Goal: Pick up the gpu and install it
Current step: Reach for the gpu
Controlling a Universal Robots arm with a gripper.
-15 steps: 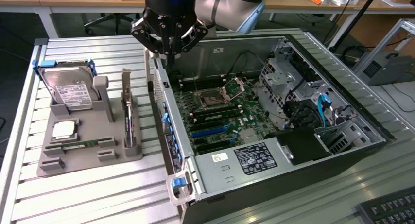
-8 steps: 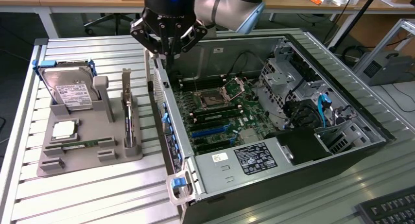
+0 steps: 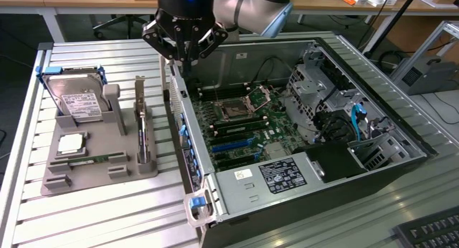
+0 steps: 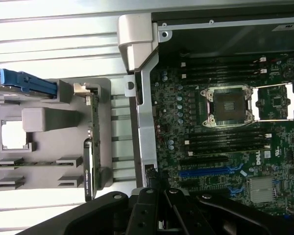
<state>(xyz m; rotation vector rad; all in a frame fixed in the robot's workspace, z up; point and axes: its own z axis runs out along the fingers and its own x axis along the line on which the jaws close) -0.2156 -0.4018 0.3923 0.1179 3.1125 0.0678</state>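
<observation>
The black claw-like gripper (image 3: pixel 183 58) hung in the upper middle of the exterior view, its fingers drawn fully together with nothing between them, above the rear edge of the open black computer tower case (image 3: pixel 358 190). The thin, dark rectangular gpu card (image 3: pixel 141 130) stood on edge in a grey moulded holder tray (image 3: pixel 87 178) at the exterior view's left. It was just beside the case and well apart from the gripper. A silver hard drive with a white label (image 3: pixel 79 105) stood in the same tray.

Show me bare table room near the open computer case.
Bare metal table slats lie beside the grey plastic parts tray, at the exterior view's lower left. The strip between that tray and the open computer case is tight.
</observation>
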